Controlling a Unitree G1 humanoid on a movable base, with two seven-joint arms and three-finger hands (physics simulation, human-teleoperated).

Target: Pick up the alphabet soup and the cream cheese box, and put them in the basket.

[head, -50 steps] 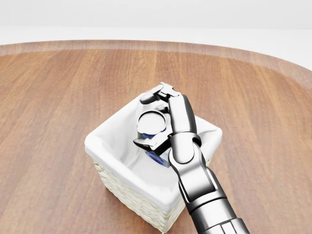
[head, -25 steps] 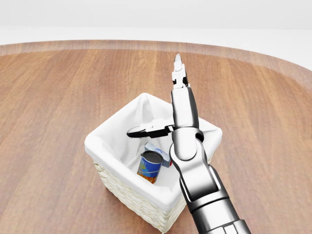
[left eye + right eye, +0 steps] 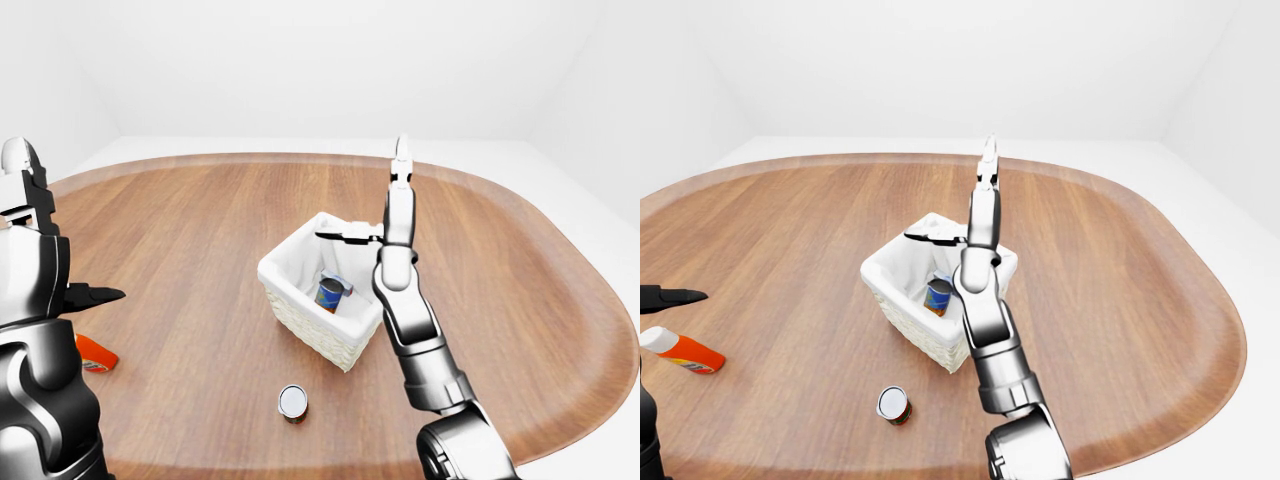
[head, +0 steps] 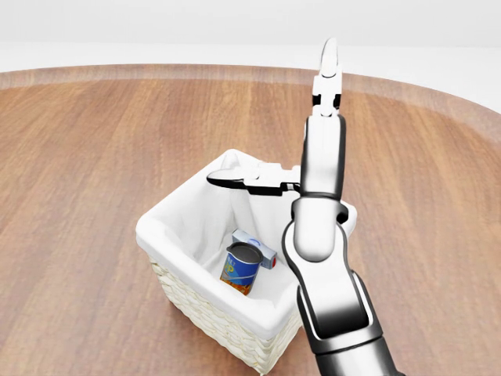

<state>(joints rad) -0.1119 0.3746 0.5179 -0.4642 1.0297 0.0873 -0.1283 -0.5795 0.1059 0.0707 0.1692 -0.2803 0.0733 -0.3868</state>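
Note:
The white-lined wicker basket (image 4: 160, 235) stands mid-table. Inside it the blue alphabet soup can (image 4: 241, 269) sits upright, with the cream cheese box (image 4: 257, 247) lying just behind it against the liner. My right hand (image 4: 278, 117) is open above the basket's far right corner, one finger pointing straight up and the thumb stretched left over the rim; it holds nothing. At the left edge of the left-eye view my left hand (image 3: 60, 225) is raised and open, far from the basket.
A small can with a white lid (image 3: 292, 402) stands on the wooden table (image 3: 180, 230) below the basket. An orange bottle (image 3: 680, 350) lies at the left, near my left hand. The table's curved edge runs along the top and right.
My right hand has let go of the soup can, which now stands in the basket. The hand opened and rose up and to the right, clear of the basket.

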